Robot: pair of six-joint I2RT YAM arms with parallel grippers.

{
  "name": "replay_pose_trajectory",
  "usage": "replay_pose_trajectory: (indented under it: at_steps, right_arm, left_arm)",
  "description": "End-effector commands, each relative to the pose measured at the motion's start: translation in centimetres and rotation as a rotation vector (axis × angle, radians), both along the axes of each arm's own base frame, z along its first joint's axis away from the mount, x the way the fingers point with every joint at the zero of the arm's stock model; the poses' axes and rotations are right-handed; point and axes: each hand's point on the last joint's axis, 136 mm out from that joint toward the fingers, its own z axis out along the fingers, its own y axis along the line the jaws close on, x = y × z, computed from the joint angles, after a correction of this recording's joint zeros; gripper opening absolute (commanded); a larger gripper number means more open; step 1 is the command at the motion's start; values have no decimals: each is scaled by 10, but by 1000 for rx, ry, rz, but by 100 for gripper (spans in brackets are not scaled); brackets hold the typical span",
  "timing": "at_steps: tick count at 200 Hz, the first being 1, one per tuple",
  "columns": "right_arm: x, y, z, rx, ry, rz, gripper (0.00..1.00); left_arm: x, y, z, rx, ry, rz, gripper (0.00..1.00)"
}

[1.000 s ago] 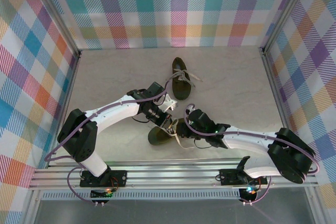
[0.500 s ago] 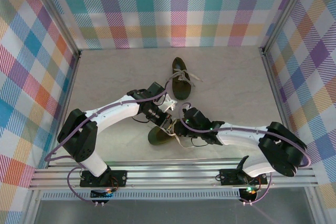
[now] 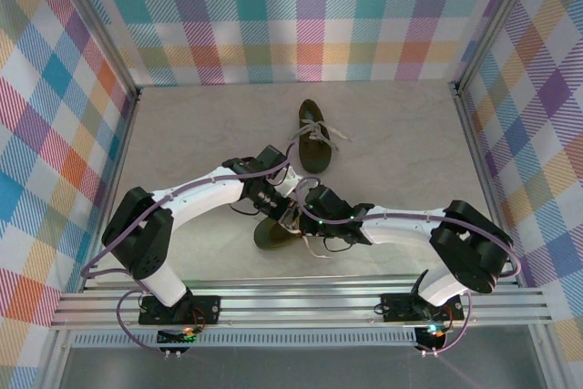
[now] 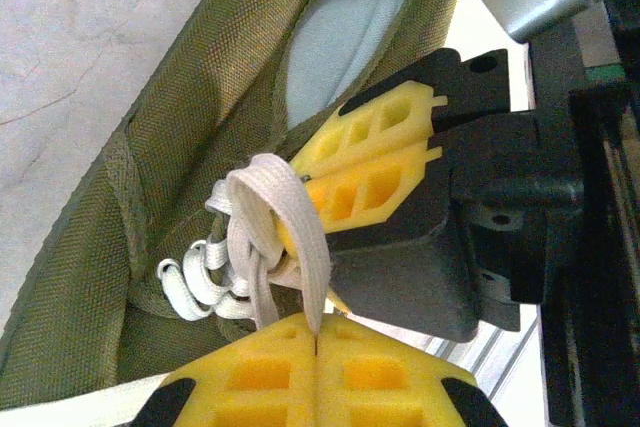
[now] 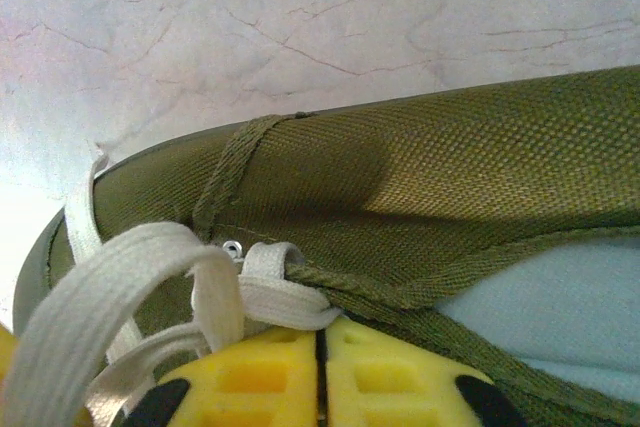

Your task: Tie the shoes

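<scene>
Okay, left gripper clenched on a cream lace loop of the near shoe, right gripper clamped on lace by an eyelet.

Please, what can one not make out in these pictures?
- Top view: the left arm and right arm cover most of the near shoe.
- Top view: the far shoe is too small to show whether its laces are knotted.
- Left wrist view: the left gripper, shut on the lace, is cut by the bottom edge.
- Right wrist view: the right gripper is almost shut; its own fingers hide the bit of lace it pinches.
</scene>
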Motion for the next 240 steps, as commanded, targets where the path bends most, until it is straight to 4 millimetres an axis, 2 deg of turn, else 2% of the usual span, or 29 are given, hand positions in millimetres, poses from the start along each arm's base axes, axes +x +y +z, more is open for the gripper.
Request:
replay_pose_trajectory:
  at_steps: [1,9,62,87,144,173,194,207,240]
  right_arm:
    - [-3,-6,-6,-34,7,-18,3]
    - [-2,-5,-1,-16,-10,-16,0]
    - [-4,2,47,152,-173,70,0]
    - [-8,1,60,195,-219,99,0]
    - [-19,1,69,225,-258,187,0]
    - [-21,-4,62,186,-251,201,0]
    - [-14,-19,51,94,-234,130,0]
    - [-11,-23,52,73,-241,108,0]
    - [-8,-22,62,87,-289,118,25]
  left_arm:
    - [-3,1,-6,15,9,7,0]
    - [-2,1,-6,19,6,10,0]
    - [7,9,-9,40,-9,58,0]
    - [12,13,-8,44,-14,82,0]
    - [16,18,-9,47,-14,112,0]
    - [17,19,-11,52,-11,116,0]
    - [15,16,-7,23,-4,105,0]
    - [13,12,-2,-7,-3,93,0]
    - [15,10,4,-30,-25,99,0]
